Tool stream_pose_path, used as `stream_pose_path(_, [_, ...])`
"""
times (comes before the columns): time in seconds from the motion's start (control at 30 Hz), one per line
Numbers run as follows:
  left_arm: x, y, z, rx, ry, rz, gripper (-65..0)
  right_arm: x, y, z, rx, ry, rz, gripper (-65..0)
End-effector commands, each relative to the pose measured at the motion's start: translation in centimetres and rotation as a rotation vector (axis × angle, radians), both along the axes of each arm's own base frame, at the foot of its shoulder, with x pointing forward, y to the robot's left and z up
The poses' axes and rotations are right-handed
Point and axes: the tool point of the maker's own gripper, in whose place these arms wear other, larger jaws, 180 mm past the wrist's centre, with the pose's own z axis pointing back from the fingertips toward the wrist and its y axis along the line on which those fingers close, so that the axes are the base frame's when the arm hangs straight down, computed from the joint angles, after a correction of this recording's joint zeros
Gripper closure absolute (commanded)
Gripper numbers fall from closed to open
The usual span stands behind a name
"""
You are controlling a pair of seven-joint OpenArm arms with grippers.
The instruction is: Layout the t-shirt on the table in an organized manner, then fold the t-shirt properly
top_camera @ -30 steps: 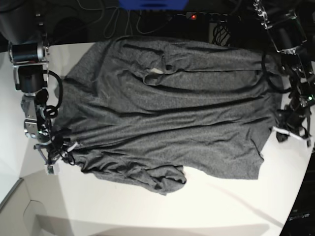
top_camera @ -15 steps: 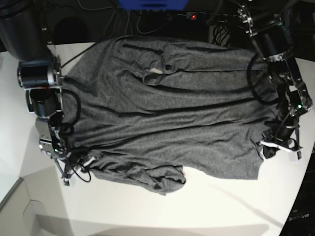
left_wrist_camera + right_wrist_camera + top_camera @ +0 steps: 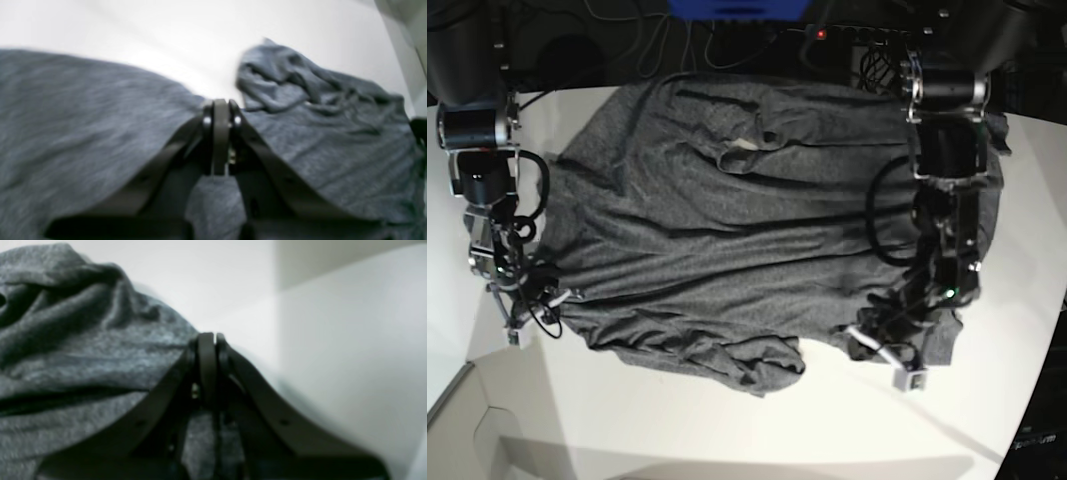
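The dark grey t-shirt (image 3: 747, 220) lies spread across the white table (image 3: 727, 430), wrinkled, with its collar (image 3: 745, 152) toward the back. A bunched sleeve (image 3: 762, 372) sits at its front edge. My left gripper (image 3: 874, 350) is over the shirt's front right part, shut and empty. In the left wrist view, cloth runs right up to the left gripper (image 3: 218, 101), and the bunched sleeve (image 3: 300, 80) lies beyond. My right gripper (image 3: 532, 305) is at the shirt's left edge. The right wrist view shows this right gripper (image 3: 211, 336) shut on the t-shirt (image 3: 66, 350).
Black cables and a power strip with a red light (image 3: 819, 33) run along the back edge, beside a blue object (image 3: 737, 8). The table's curved edge (image 3: 1027, 400) is at the right. A grey step (image 3: 472, 415) lies at the front left. Bare white table (image 3: 350, 340) is left of the right gripper.
My left arm has swung in from the table's right edge over the shirt. My right gripper moved inward, then back out to the left edge.
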Motion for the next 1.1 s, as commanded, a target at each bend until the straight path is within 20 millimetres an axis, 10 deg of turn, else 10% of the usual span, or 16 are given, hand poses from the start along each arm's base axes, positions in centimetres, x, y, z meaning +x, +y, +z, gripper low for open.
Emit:
stream_pose_path(0.0, [1.6, -0.1, 2.0, -0.004, -0.052, -0.004, -2.8, -0.6, -1.5, -0.2, -0.031, 0.045, -0.010, 0.0])
stream_pose_path(0.37, [3.6, -6.1, 1.4, -0.120, -0.060, -0.024, -38.8, -1.9, -5.0, 0.5, 0.031, 0.055, -0.134, 0.0])
stream_pose_path(0.77, [4.2, -10.9, -2.4, -0.113, -0.083, -0.004, -40.0, -2.5, 0.4, 8.8, -0.092, -0.168, 0.074, 0.0])
stream_pose_path(1.07, [5.0, -10.8, -3.0, -0.128, -0.098, 0.032, -40.1, -5.0, 2.8, 10.0, -0.135, -0.157, 0.149, 0.0])
